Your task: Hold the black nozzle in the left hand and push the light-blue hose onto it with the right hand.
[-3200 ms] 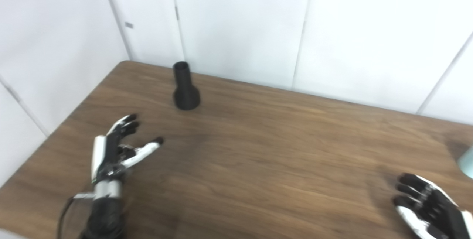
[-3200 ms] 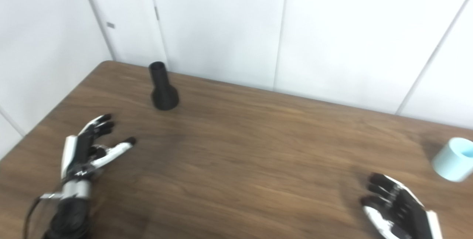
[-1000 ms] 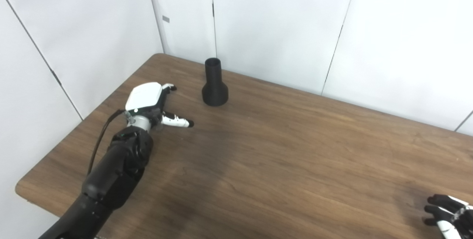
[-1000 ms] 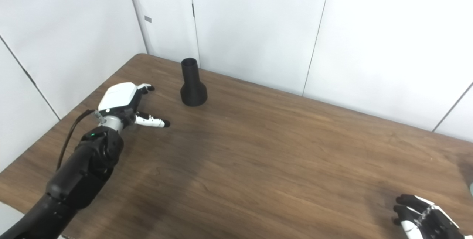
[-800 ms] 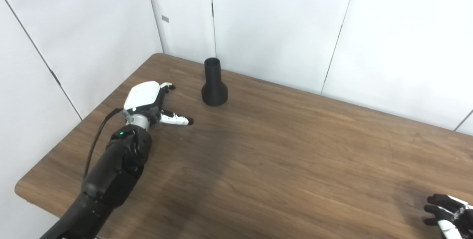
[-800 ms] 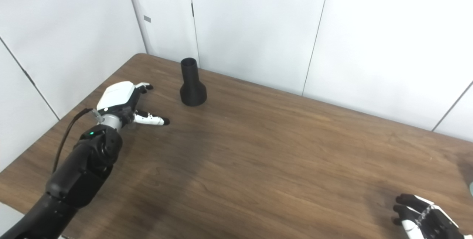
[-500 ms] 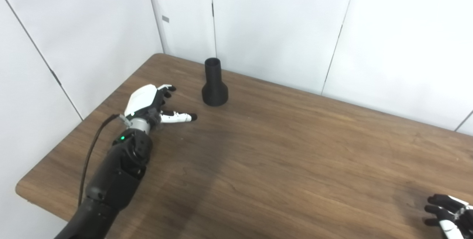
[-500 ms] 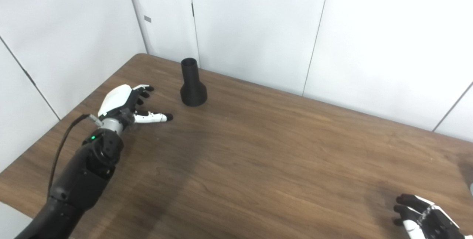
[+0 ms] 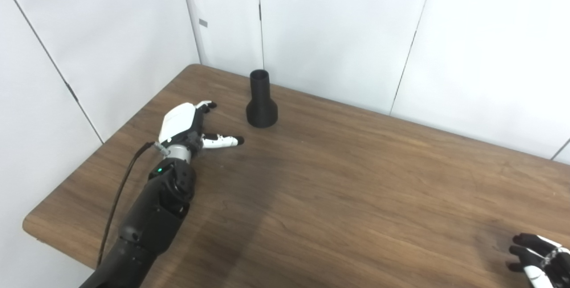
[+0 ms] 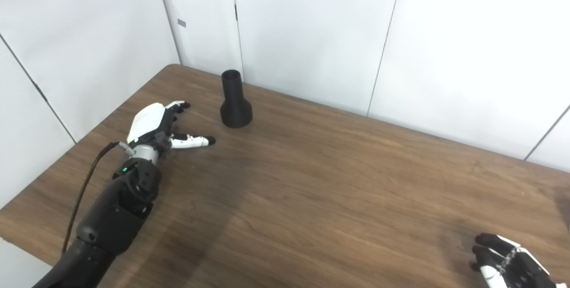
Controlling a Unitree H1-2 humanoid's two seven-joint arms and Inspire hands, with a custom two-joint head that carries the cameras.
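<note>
Two hands over the table (image 9: 356, 199), neither holding anything yet; left hand (image 9: 185, 123) has crept nearer the black nozzle (image 9: 262, 99), so the grab looks close; it's palm-down, fingers spread, thumb pointing right; nozzle stands upright near the back edge; right hand (image 10: 507, 265) waits bottom-right, fingers loosely apart; hose isn't in view.

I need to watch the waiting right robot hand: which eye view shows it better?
The right eye view: the right robot hand shows with its fingers apart at the bottom corner. The left eye view crops it harder against the frame edge.
</note>
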